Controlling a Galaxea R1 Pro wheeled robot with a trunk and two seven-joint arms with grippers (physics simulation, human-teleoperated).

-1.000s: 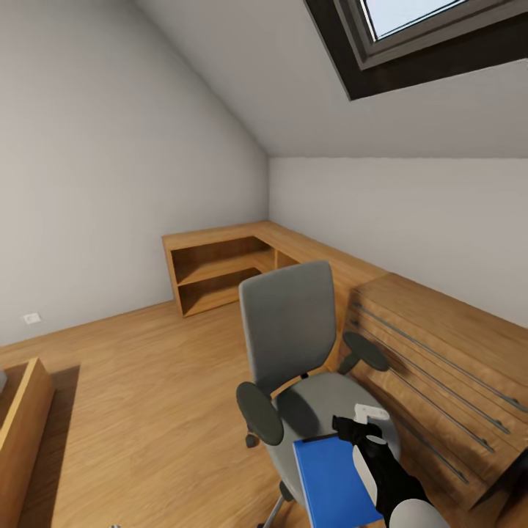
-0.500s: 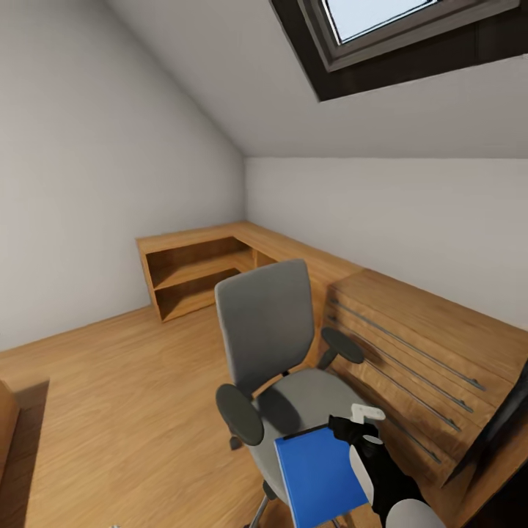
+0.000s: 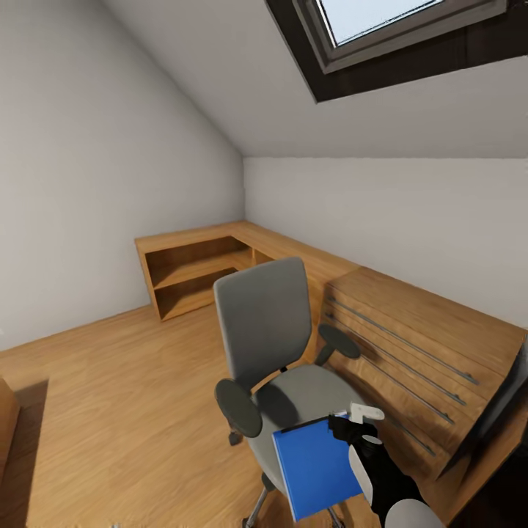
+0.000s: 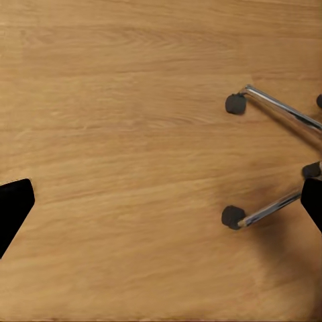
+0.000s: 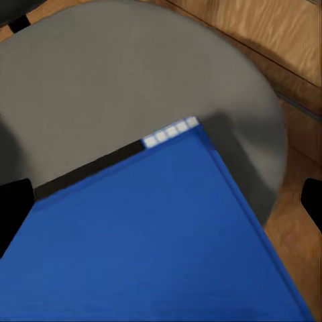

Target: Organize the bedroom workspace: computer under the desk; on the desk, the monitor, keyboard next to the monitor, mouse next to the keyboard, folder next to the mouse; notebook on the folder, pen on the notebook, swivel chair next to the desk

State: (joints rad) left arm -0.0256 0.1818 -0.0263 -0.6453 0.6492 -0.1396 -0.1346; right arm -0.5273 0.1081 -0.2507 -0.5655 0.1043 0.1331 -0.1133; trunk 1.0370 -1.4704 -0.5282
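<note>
The folder [image 3: 314, 465], bright blue and thin, lies on the front of the swivel chair [image 3: 273, 350] seat in the head view, its flat face up. Its long axis runs from the seat toward the robot, and its far short edge overlaps the grey seat. The right gripper [image 3: 350, 427] is open over the folder at its far right corner, black fingers wide apart and holding nothing. The chair faces the robot, its backrest upright, black armrests out to either side. Behind it a low wooden shelving unit [image 3: 192, 273] runs into the corner with open compartments that look bare, and a wooden drawer chest [image 3: 418, 350] with long metal rails stands just beside the chair.

In the left wrist view the left gripper's black fingertips [image 4: 13, 204] sit wide apart at opposite edges, with nothing between them but wooden floor [image 4: 121, 154]. The chair's chrome base legs [image 4: 276, 107] and dark casters lie on that floor.

In the right wrist view the folder [image 5: 154, 235] spreads across the foreground, one corner pointing out over the round grey seat [image 5: 121, 80]. A black strip and small white squares edge its far side.
</note>
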